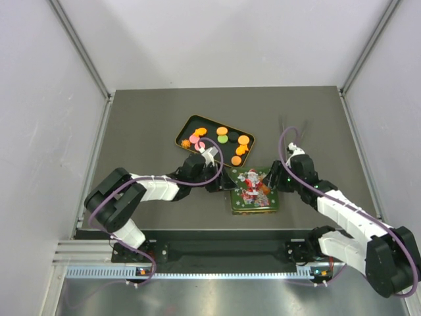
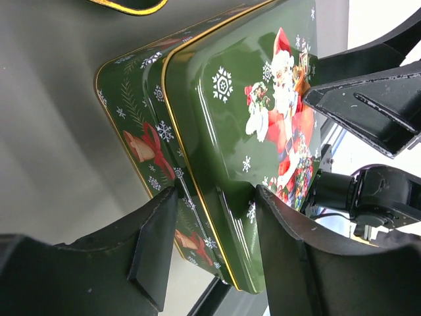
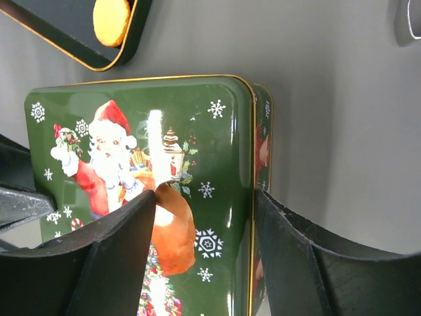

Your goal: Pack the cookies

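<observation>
Grey table [image 1: 145,125] from above: cookies [image 1: 244,139] sit in the tray [image 1: 209,123], with the tin [image 1: 253,194] closed nearby. Left wrist: left gripper [image 2: 216,196] gapes astride the tin's edge, holding nothing. Right wrist: right gripper [image 3: 204,199] is likewise wide (the lid [image 3: 131,131] sits skewed). I'd pin the base [image 3: 262,151] and lift the lid straight.

We see a green tin [image 1: 254,191] with gold rim, white snowflakes and red Santa; orange, pink and green cookies [image 1: 222,131].

A dark grey table [image 1: 151,112] is enclosed on three sides by plain pale walls [image 1: 39,131]. Metal struts [image 1: 79,46] are seen at the rear corners, and a slotted rail [image 1: 197,271] along the near edge.
</observation>
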